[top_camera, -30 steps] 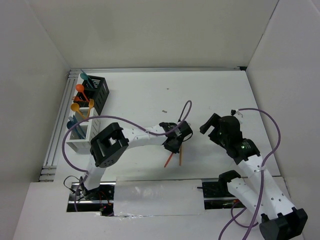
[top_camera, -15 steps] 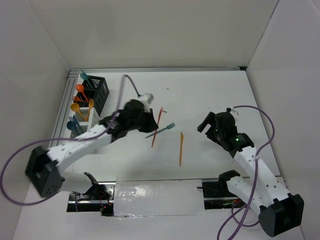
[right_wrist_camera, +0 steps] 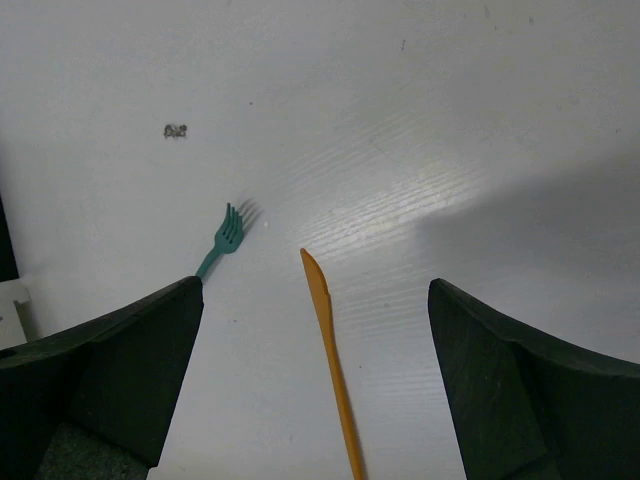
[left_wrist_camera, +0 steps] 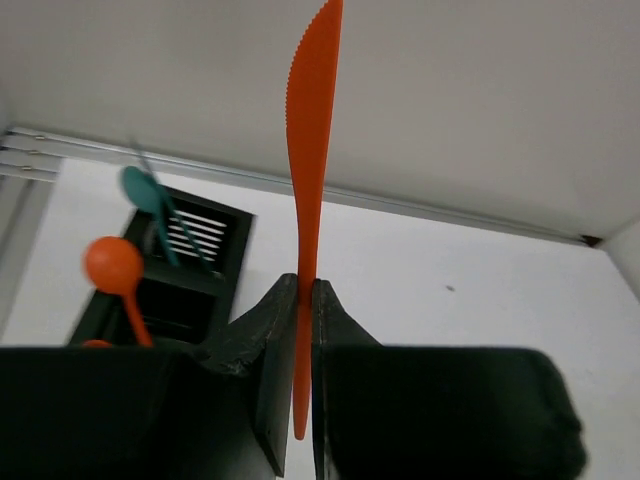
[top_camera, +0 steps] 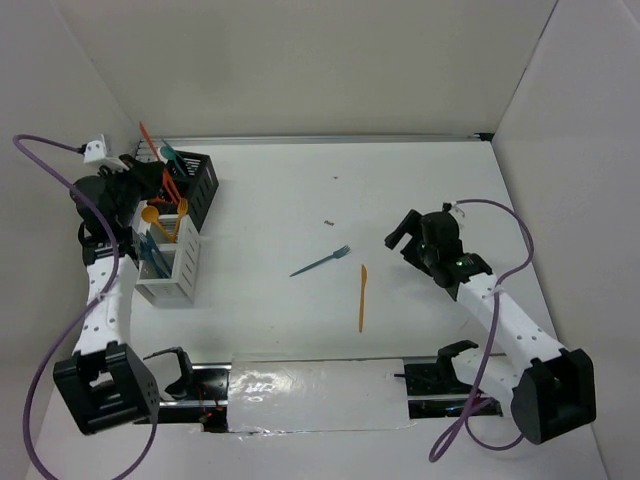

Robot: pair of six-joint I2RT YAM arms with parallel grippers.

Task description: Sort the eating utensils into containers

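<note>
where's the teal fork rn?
Top view: the teal fork lies flat on the table near its centre, just left of the yellow-orange knife and not touching it, well right of the containers.

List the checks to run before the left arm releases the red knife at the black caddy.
1. Grip on the red knife: ok. The left gripper is shut on its lower end, blade pointing up.
2. Knife lined up over a slot of the black caddy: cannot tell. The gripper is at the caddy's left side.
3. Black caddy upright: ok.
4. Right gripper out of the way: ok. It is open and far from the black caddy.
5. All utensils sorted: not ok. A teal fork and an orange knife lie on the table, apart.
</note>
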